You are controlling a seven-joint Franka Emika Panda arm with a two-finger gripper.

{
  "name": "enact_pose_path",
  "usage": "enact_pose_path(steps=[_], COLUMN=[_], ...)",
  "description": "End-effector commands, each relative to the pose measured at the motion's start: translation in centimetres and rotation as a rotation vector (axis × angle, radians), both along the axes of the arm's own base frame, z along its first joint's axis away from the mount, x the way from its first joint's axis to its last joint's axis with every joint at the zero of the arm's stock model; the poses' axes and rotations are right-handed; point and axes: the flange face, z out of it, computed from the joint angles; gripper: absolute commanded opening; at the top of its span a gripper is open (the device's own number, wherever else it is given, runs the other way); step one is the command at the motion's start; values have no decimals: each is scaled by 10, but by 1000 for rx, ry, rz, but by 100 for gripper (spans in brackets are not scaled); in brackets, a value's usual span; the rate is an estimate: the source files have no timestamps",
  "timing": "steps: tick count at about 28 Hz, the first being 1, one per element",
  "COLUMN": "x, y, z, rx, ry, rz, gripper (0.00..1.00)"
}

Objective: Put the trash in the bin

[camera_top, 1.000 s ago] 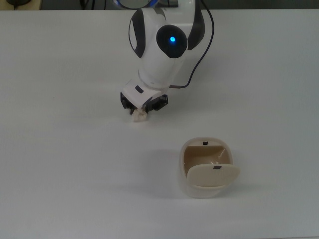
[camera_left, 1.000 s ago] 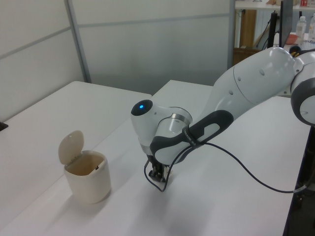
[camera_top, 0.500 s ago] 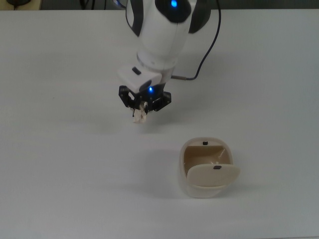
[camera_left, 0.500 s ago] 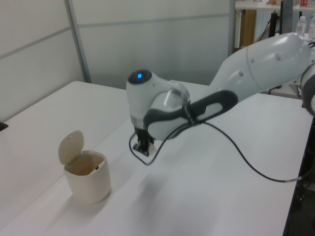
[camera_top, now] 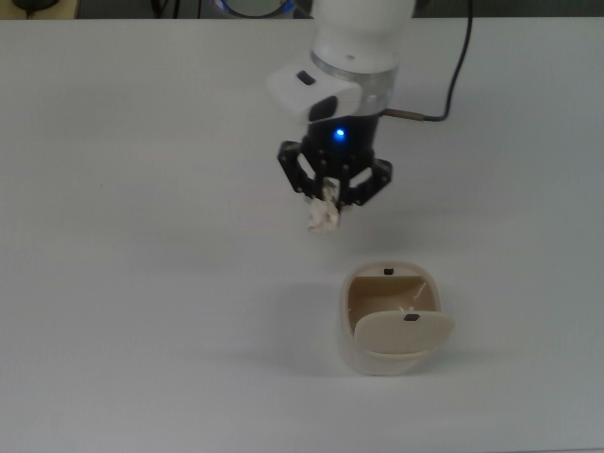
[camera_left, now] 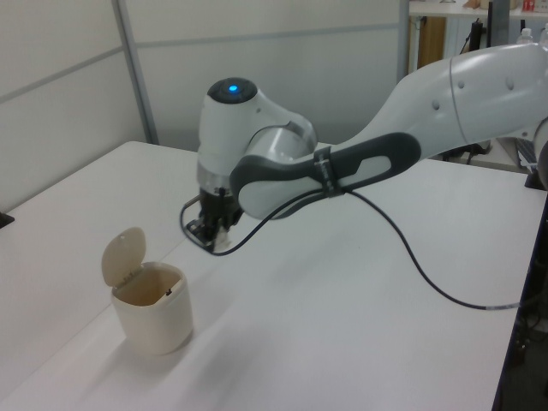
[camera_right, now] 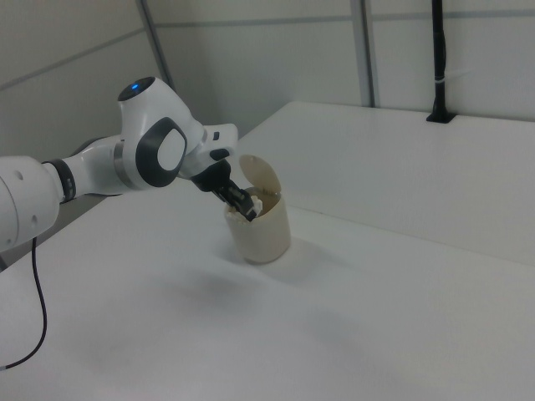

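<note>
Bright, even overhead light; soft faint shadows on the white table (camera_top: 142,283); mild blur.

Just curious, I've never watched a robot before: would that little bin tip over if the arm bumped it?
Probably yes. The bin looks like thin plastic and seems empty, so likely light. Its flap lid stands open, adding height on one side. It would probably slide or topple on the smooth table.

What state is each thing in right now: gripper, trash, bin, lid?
gripper: shut on the trash, raised off the table.
trash: held in the air, short of the bin.
bin: upright on the table, nothing visible inside.
lid: swung open.
</note>
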Motion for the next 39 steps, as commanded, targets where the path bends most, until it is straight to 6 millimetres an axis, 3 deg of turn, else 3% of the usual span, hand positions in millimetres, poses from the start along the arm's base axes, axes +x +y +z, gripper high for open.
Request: enact_pose_path(steps=[1,4,7,9,11,28,35,37,39], x=[23,24,23,27,29,29,11,5,-7], y=[31,60,71,72,74,71,45,38,23], z=[-24,-34,-42,-45,-45,-40,-54,-49,-29], rx=[27,27,15,9,16,4,-61,-43,-29], ry=[-104,-184,-215,-230,-238,-237,71,150,234], rz=[-45,-56,-69,-90,-106,-108,-45,3,69], gripper=[7,9,12,47,100,100,100,100,100])
